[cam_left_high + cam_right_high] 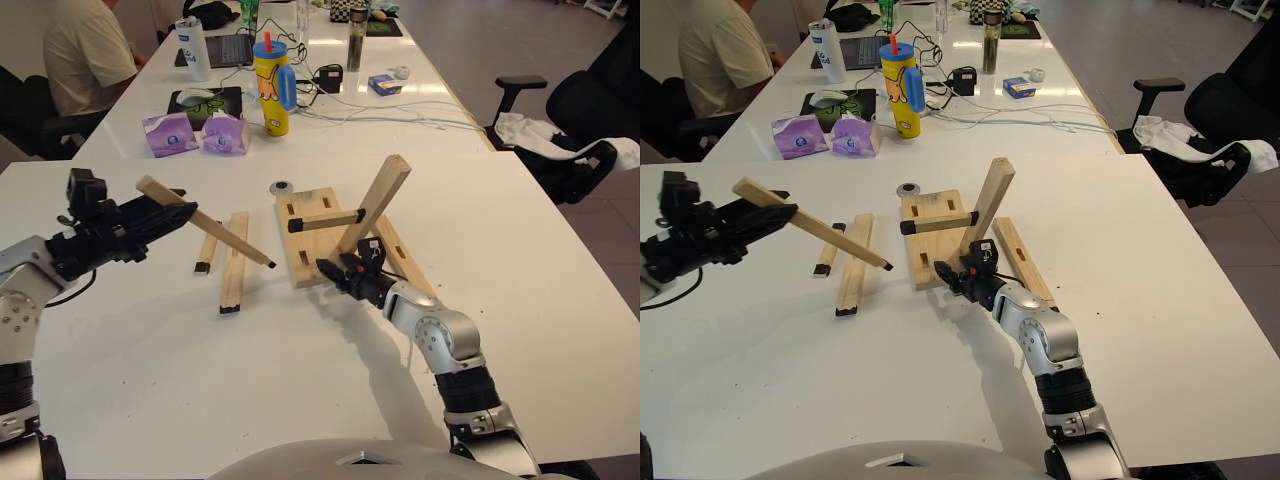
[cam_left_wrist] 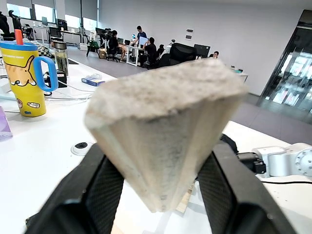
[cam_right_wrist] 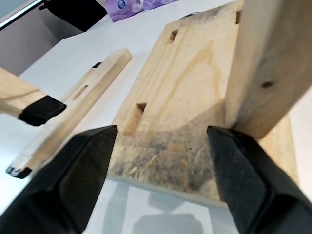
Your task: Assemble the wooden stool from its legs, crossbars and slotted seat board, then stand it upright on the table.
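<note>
Leg (tilted) atop seat board, crossbar jutting

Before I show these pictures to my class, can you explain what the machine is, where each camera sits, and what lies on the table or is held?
It is a humanoid robot; each arm ends in two-fingered jaws. The two wide pictures come from its head cameras, looking down over a white table. The close-ups come from wrist cameras. The left jaws are shut on a pale wooden leg with a black tip, held tilted above it. The right jaws stand open at the near edge of a pale slotted seat board lying flat. Another wooden leg rises slanted from the board, a short crossbar at its side. Two more wooden sticks lie left of the board, a third stick right of it.
</note>
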{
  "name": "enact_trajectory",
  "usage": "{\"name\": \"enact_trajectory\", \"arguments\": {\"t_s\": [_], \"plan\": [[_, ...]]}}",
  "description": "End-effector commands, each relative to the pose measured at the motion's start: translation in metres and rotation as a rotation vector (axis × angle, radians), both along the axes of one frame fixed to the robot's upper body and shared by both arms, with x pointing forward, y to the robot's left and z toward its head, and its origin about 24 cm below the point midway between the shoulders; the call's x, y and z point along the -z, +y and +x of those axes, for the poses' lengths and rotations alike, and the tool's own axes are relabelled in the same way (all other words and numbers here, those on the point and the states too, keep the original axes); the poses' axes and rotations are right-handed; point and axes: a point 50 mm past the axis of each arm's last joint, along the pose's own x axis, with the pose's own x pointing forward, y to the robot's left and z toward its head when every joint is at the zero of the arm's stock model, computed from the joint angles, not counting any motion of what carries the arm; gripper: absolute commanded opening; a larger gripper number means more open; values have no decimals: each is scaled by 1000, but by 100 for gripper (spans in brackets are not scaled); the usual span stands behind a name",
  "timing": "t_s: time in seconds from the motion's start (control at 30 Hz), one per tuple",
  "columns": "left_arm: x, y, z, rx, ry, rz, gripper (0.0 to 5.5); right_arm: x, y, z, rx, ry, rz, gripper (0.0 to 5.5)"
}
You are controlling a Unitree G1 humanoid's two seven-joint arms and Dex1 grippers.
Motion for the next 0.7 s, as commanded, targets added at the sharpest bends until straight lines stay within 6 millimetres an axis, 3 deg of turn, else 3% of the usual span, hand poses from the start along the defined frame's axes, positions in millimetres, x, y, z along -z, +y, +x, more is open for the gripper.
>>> {"name": "enact_trajectory", "arguments": {"t_s": [0.03,0.23,0.5,0.7], "plan": [[-4,-22,13,53,-78,30,211,7,0,-3,-75,-15,-105,343],[4,-39,25,136,-84,51,211,19,5,-12,-148,-8,-174,343],[19,-41,32,196,-44,110,211,29,10,-15,-200,22,-196,343],[8,-41,45,278,-39,261,211,39,9,-22,-242,69,-248,343]]}}
